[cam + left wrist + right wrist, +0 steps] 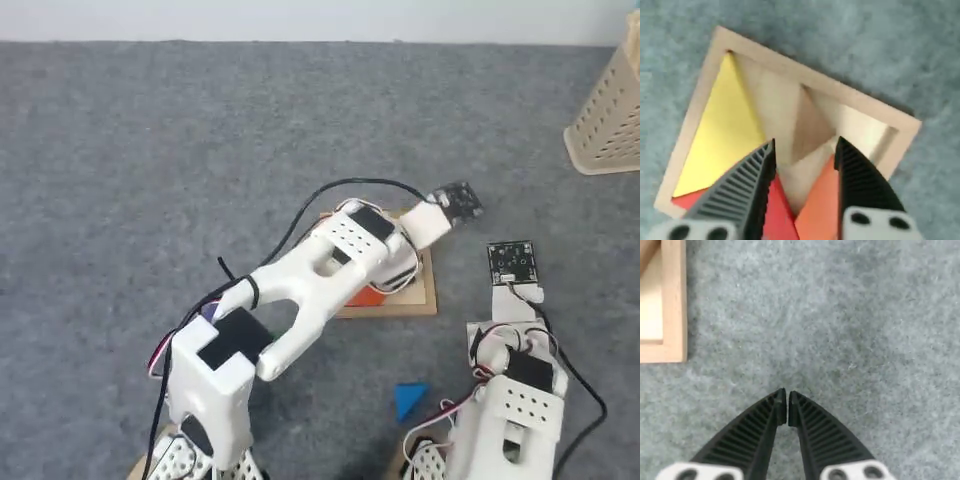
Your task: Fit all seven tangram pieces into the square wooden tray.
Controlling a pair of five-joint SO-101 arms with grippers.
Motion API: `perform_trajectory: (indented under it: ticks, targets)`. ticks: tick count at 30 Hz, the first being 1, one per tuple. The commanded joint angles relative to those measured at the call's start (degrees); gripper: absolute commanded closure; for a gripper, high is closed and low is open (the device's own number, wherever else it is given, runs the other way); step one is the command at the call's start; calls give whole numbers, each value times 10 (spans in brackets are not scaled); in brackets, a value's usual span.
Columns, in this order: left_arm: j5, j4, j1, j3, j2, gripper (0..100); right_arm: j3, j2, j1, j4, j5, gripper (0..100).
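Tray [810, 77] holds the yellow piece [722, 130], red piece [780, 215] and orange piece [820, 200]; bare wood remains, and your blue piece [409, 399] lies out on the bench. Left gripper [805, 150] hangs over the tray, jaws apart and empty. Right gripper [787, 405] is over bare bench, jaws closed on nothing.

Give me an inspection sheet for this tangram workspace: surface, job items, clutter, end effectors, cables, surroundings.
Surface: grey carpet.
Job's things: wooden tray holds yellow triangle, red piece, orange piece; blue triangle outside on carpet.
Clutter: beige perforated object, far corner.
End effectors: left end effector open above tray; right end effector shut, empty, over carpet.
Cables: black cable arcs over left arm.
Surroundings: pale wall beyond carpet.
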Motion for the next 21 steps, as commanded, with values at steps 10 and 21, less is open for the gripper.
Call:
perform_trajectory:
  ticks: [10, 21]
  targets:
    - [-11, -28, 0, -34, 21, 804, -6, -12, 4, 7, 7, 964]
    - [-14, 89, 3, -164, 119, 808, -6, -12, 4, 7, 7, 964]
